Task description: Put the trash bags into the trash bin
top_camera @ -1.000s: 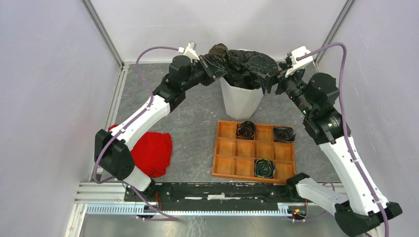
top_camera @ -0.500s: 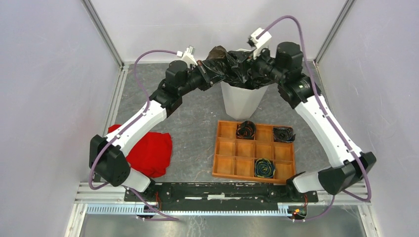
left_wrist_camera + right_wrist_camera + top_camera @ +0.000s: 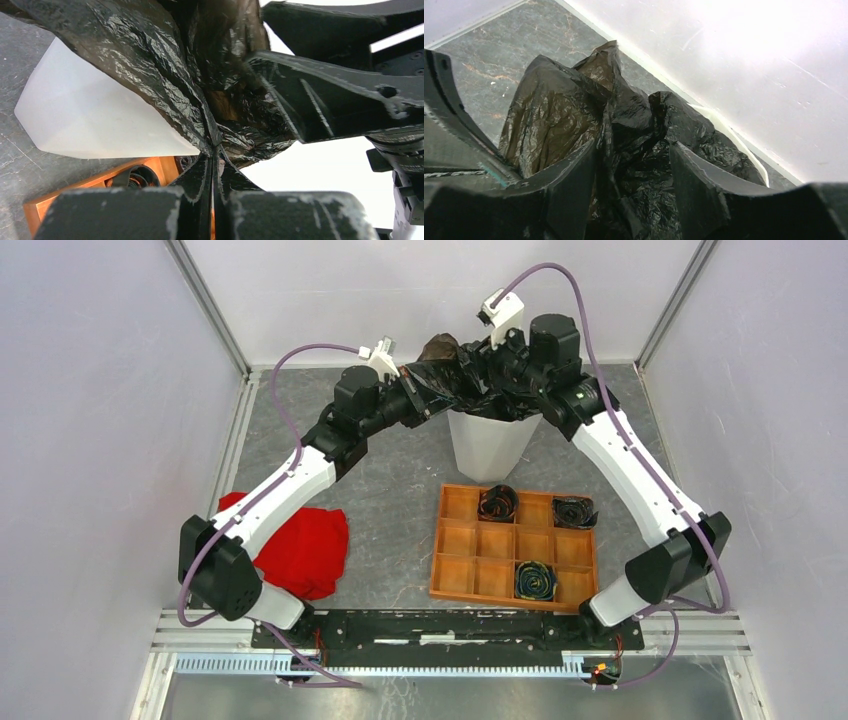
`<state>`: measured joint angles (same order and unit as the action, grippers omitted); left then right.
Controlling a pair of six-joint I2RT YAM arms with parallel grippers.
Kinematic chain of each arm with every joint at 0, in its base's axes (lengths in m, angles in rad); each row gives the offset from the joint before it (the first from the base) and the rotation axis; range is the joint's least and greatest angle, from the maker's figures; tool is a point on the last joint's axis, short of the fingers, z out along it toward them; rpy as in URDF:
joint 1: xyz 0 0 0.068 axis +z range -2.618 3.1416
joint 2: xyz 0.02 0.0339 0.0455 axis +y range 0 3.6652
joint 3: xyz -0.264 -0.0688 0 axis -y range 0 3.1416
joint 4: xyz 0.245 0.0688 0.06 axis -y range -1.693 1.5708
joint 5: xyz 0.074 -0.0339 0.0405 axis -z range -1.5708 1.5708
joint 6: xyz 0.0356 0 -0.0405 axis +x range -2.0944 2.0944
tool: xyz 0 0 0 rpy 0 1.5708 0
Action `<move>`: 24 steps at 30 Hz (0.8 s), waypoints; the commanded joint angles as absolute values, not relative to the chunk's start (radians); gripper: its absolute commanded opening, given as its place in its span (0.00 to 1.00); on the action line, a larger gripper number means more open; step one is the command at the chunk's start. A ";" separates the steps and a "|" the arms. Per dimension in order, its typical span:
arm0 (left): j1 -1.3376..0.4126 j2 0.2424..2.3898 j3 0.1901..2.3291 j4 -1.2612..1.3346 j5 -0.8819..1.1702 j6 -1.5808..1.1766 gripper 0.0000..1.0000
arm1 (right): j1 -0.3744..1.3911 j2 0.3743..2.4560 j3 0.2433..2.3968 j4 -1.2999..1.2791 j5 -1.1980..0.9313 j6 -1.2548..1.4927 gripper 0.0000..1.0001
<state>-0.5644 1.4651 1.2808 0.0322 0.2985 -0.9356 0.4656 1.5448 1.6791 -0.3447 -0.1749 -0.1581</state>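
Trash bag (image 3: 462,370): seen bunched over the mouth of the trash bin (image 3: 488,445), upper centre of the top view; not yet pushed inside.
Left claw (image 3: 213,155): pressed together on a fold of the bag, at the left side of the bin's rim.
Right claw (image 3: 634,147): spread over the bag's crumpled middle; nothing is gripped.
Deciding relation: the bag lies directly below the right claw, with the bin's opening beneath it. A grip on the bag is judged to be called for, the right arm being nearer.
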 commanded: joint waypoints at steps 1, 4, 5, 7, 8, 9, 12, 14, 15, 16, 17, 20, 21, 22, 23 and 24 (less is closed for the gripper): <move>-0.568 1.426 1.283 0.063 0.327 -0.884 0.02 | 0.466 1.577 1.717 -0.277 -0.188 -0.118 0.65; -0.568 1.425 1.283 0.062 0.331 -0.881 0.02 | 0.466 1.596 1.732 -0.276 -0.208 -0.100 0.65; -0.568 1.427 1.285 0.060 0.332 -0.879 0.02 | 0.466 1.597 1.730 -0.268 -0.203 -0.092 0.64; -0.568 1.428 1.291 0.048 0.336 -0.875 0.02 | 0.467 1.598 1.717 -0.235 -0.189 -0.080 0.55; -0.568 1.427 1.293 0.045 0.339 -0.874 0.02 | 0.466 1.599 1.715 -0.219 -0.180 -0.075 0.49; -0.568 1.426 1.293 0.045 0.340 -0.873 0.02 | 0.467 1.606 1.719 -0.208 -0.174 -0.070 0.38; -0.568 1.415 1.285 0.039 0.336 -0.870 0.02 | 0.464 1.631 1.753 -0.202 -0.154 -0.048 0.06; -0.568 1.408 1.281 0.027 0.328 -0.865 0.02 | 0.458 1.639 1.764 -0.190 -0.129 -0.028 0.01; -0.568 1.404 1.279 0.020 0.327 -0.860 0.02 | 0.449 1.644 1.768 -0.183 -0.122 -0.015 0.00; -0.568 1.402 1.275 0.011 0.324 -0.857 0.02 | 0.439 1.646 1.769 -0.175 -0.118 -0.003 0.00; -0.568 1.398 1.269 0.006 0.323 -0.854 0.02 | 0.424 1.649 1.769 -0.164 -0.117 0.012 0.00; -0.568 1.385 1.238 0.005 0.322 -0.854 0.02 | 0.371 1.670 1.769 -0.113 -0.160 0.070 0.00; -0.568 1.378 1.225 0.005 0.321 -0.856 0.02 | 0.350 1.685 1.776 -0.099 -0.178 0.078 0.01; -0.568 1.374 1.208 0.006 0.319 -0.858 0.02 | 0.333 1.700 1.787 -0.084 -0.197 0.081 0.00; -0.568 1.369 1.196 0.006 0.319 -0.861 0.02 | 0.322 1.723 1.801 -0.080 -0.209 0.080 0.00; -0.568 1.364 1.186 0.005 0.318 -0.862 0.02 | 0.311 1.745 1.827 -0.082 -0.217 0.074 0.00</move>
<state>-0.5644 1.4067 1.2297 0.0059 0.3157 -0.9104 0.3592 1.6806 1.7435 -0.1673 -0.1730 0.0338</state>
